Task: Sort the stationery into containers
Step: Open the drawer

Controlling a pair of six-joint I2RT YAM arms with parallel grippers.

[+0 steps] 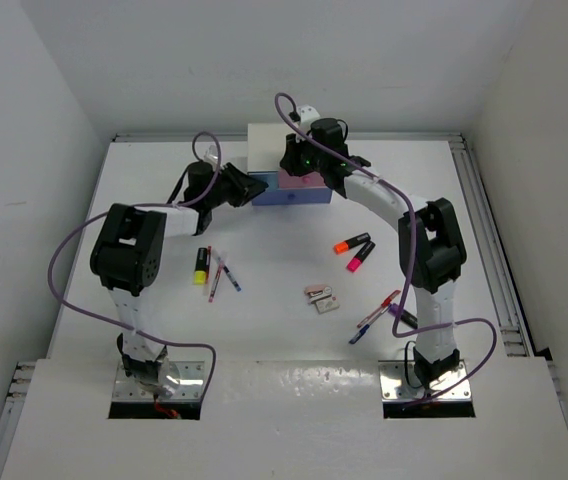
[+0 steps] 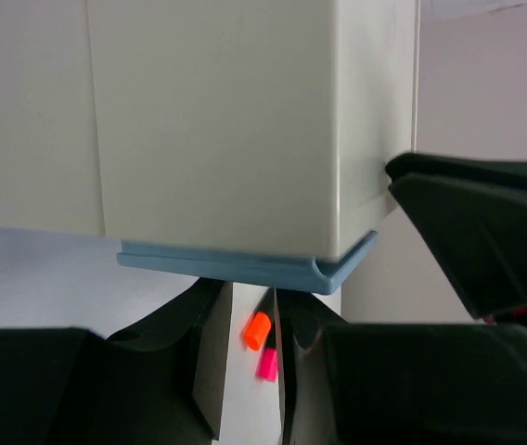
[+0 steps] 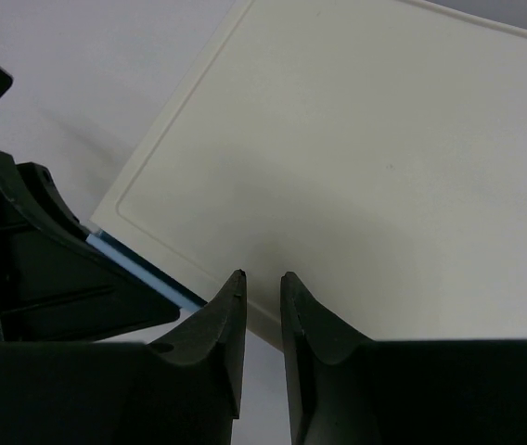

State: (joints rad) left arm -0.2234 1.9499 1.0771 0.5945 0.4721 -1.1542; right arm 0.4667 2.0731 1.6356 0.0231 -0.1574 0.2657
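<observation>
The left arm [image 1: 129,255] and right arm [image 1: 431,250] pair black joint housings with white links, each trailing a looping purple cable [image 1: 52,268]. Silvery base plates [image 1: 189,375] sit at six o'clock; a green light [image 1: 307,158] glows near twelve.

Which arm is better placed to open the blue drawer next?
Left, probably: the left gripper sits low by the cabinet, level with the blue drawer; the right gripper hangs over the cabinet top.
</observation>
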